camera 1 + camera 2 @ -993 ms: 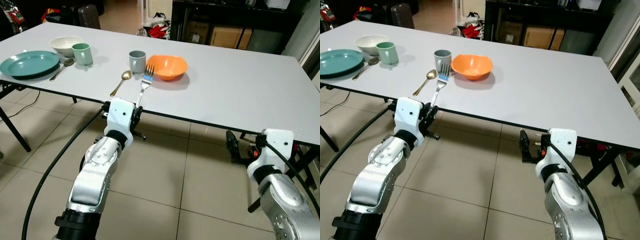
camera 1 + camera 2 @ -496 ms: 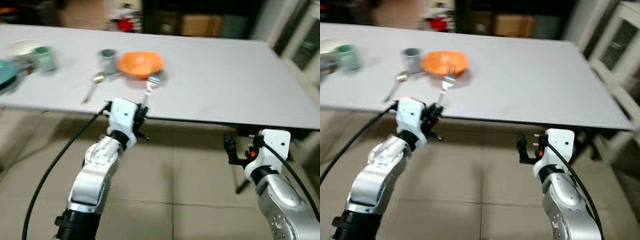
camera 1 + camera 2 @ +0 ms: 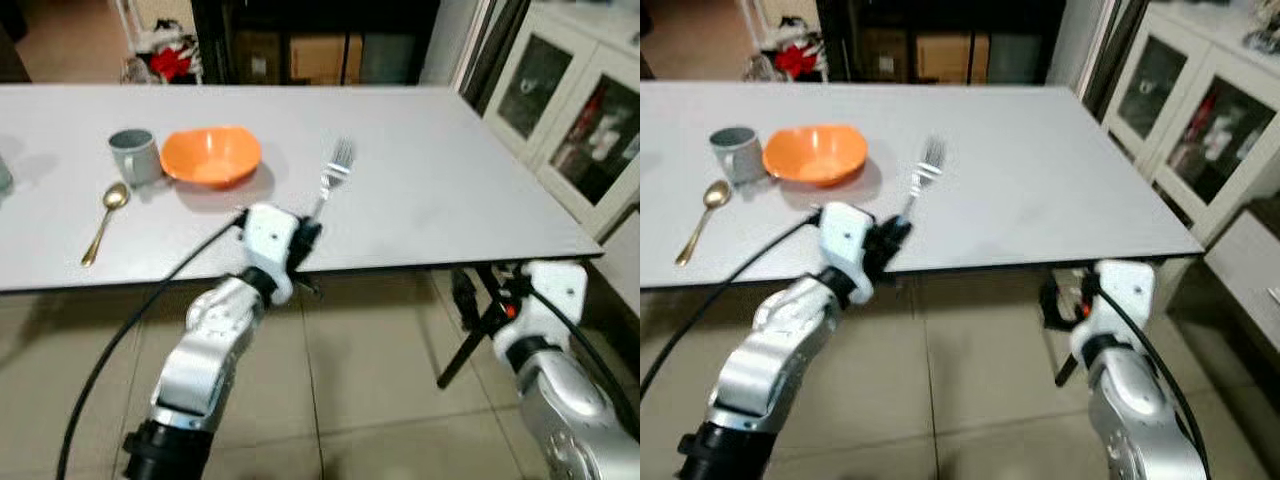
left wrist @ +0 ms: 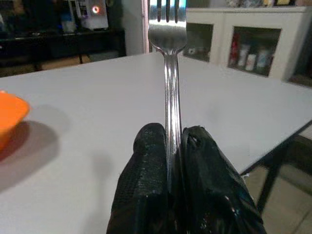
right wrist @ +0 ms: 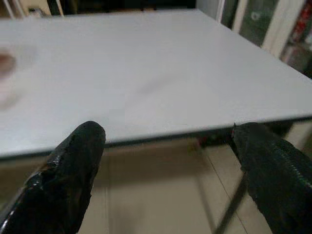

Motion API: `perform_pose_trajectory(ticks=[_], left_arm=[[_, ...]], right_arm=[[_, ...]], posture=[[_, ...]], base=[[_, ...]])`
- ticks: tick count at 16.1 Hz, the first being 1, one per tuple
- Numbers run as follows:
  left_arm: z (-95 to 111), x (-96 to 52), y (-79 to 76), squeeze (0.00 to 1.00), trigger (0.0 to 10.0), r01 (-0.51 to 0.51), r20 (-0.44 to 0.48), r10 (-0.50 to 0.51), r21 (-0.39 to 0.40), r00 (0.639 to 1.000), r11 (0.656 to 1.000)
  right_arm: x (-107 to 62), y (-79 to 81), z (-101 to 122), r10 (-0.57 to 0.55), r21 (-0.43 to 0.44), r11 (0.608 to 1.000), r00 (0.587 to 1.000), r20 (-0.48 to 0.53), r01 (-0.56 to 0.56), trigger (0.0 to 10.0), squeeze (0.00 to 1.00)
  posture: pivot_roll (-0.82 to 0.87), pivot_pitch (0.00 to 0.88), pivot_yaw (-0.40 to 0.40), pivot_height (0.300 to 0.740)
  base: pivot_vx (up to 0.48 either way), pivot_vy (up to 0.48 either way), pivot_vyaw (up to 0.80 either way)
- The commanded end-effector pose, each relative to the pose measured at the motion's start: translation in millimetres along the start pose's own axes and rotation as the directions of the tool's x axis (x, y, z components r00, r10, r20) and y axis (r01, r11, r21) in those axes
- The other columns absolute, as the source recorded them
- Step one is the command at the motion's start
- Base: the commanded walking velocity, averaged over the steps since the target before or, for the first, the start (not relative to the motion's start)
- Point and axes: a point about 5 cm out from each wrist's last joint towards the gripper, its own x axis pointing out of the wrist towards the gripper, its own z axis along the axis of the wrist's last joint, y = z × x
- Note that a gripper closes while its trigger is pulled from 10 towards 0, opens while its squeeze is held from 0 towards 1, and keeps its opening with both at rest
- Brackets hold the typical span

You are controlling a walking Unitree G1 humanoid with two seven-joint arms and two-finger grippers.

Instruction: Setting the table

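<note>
My left gripper (image 3: pixel 303 238) is shut on the handle of a silver fork (image 3: pixel 334 178), which is held level, pointing forward above the near edge of the grey table (image 3: pixel 430 180); the left wrist view shows its fingers (image 4: pixel 146 185) pinching the fork (image 4: pixel 169 73). An orange bowl (image 3: pixel 210 155), a grey mug (image 3: pixel 133 155) and a gold spoon (image 3: pixel 103 220) lie on the table to the left. My right gripper (image 3: pixel 470 295) is held open above the height of the table top at the right, its fingers (image 5: pixel 73 170) spread wide with nothing between them.
White glass-door cabinets (image 3: pixel 570 120) stand to the right of the table. Dark shelving with cardboard boxes (image 3: pixel 320 55) lines the far wall. A black table leg (image 3: pixel 470 340) angles down near my right arm. Tiled floor (image 3: pixel 370 420) lies below.
The camera has swung to the right, so the teal plate, white bowl and green mug have left the picture. My left gripper still holds the fork level at the table edge.
</note>
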Motion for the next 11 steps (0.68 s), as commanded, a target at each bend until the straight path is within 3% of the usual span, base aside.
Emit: perform_pose_trajectory(ticks=[1,9,11], left_arm=[[1,0.7,1.9,0.00,10.0,-0.012,-0.004,0.012,0.004,1.000,1.000],[1,-15.8,27.3,0.00,10.0,-0.178,-0.006,0.179,0.034,0.984,0.983],[2,-19.7,28.2,0.00,10.0,-0.180,-0.004,0.181,0.044,0.984,0.983]], right_arm=[[-2.1,-1.3,0,0.001,-0.008,1.000,1.000,-0.004,-0.001,10.0,0.00],[10.7,8.6,5,0.142,-0.091,0.986,0.990,-0.002,-0.141,10.0,0.00],[12.6,11.4,4,0.155,-0.094,0.983,0.988,-0.007,-0.155,10.0,0.00]], posture=[[-0.06,0.000,-0.027,0.740],[0.00,0.000,-0.091,0.740],[0.01,0.000,-0.095,0.740]], base=[[0.285,0.000,-0.68],[0.290,0.000,0.00],[0.311,0.000,0.00]])
